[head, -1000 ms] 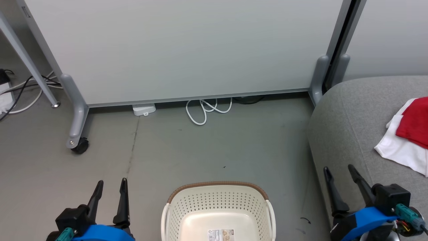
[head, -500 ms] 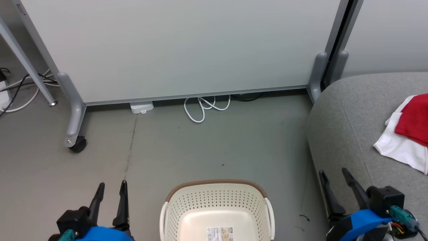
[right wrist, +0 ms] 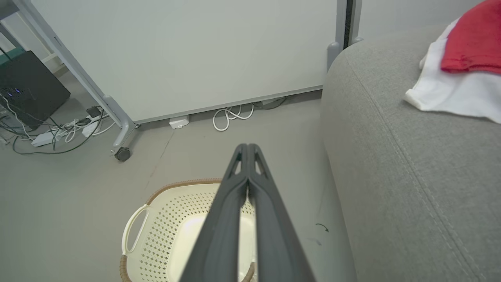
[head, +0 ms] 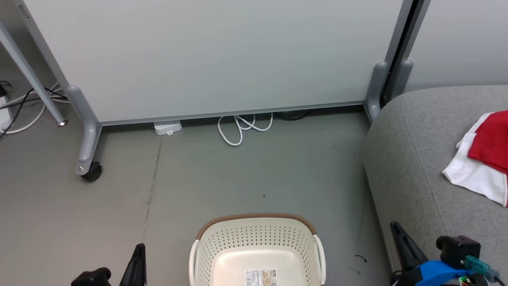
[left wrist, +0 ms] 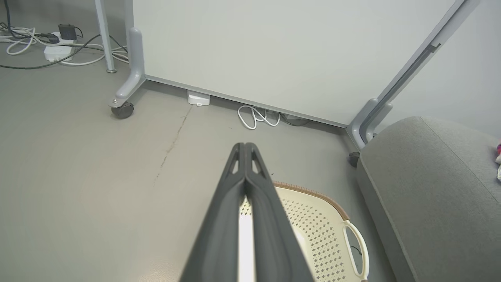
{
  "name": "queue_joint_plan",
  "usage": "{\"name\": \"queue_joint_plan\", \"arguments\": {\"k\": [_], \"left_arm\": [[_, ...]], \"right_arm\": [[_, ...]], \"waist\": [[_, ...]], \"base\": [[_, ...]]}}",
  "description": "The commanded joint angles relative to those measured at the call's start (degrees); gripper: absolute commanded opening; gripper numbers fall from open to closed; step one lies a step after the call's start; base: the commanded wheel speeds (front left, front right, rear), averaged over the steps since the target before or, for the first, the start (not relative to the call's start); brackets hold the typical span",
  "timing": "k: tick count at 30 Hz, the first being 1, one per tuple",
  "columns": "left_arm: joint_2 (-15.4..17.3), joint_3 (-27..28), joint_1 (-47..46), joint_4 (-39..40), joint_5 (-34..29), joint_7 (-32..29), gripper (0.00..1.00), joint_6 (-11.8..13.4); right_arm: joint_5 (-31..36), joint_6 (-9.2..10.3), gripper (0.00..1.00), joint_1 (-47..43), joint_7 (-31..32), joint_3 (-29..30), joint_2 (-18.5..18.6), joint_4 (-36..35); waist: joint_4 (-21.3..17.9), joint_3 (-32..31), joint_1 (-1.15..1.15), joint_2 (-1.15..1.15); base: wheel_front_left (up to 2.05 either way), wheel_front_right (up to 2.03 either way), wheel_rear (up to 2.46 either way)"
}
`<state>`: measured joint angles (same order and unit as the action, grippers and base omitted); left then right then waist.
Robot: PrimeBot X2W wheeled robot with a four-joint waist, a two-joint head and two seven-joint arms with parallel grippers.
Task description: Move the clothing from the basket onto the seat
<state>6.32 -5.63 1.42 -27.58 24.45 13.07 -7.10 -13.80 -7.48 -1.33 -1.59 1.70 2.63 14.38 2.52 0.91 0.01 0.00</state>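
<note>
The basket (head: 258, 238) looks empty and the clothing (head: 482, 159) lies on the seat (head: 412, 167). The left end effector (left wrist: 245, 147) and right end effector (right wrist: 245, 147) are pressed together, holding nothing. The task seems done.

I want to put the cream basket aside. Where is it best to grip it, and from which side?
Probably a loop handle on the side of the basket, approached from above. The basket stands upright on the floor, and the open slot under the handle lets one finger pass through, so the jaws can close on the thin band.
</note>
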Motion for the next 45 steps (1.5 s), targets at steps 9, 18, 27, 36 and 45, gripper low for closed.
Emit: {"name": "queue_joint_plan", "arguments": {"k": [9,18,27,36,45], "left_arm": [[-0.3,2.2,-2.2,3.0,10.5,-2.9,0.00,-0.1],[-0.7,3.5,-3.0,4.4,17.9,-5.1,0.00,-0.1],[-1.1,4.7,-3.7,5.7,24.6,-7.0,0.00,-0.2],[-1.4,5.8,-4.3,6.8,30.7,-8.8,0.00,-0.2],[-1.7,6.7,-4.9,7.9,36.3,-10.5,0.00,-0.3]], "right_arm": [[-12.2,0.00,0.00,2.0,1.1,0.8,0.1,-0.9],[-20.8,0.00,0.00,2.8,2.0,1.3,0.2,-0.9],[-28.5,-0.01,0.00,3.5,2.8,1.8,0.2,-0.8],[-35.6,-0.01,0.00,4.2,3.5,2.3,0.2,-0.8],[-42.0,-0.01,0.00,4.7,4.2,2.7,0.2,-0.8]], "waist": [[-0.2,-0.1,0.00,0.00],[-0.4,-0.1,0.00,0.00],[-0.6,-0.2,0.00,0.00],[-0.8,-0.2,0.00,0.00],[-1.0,-0.3,0.00,0.00]], "base": [[0.00,0.00,0.00],[0.00,0.00,0.00],[0.00,0.00,0.00],[0.00,0.00,0.00],[0.00,0.00,0.00]]}}
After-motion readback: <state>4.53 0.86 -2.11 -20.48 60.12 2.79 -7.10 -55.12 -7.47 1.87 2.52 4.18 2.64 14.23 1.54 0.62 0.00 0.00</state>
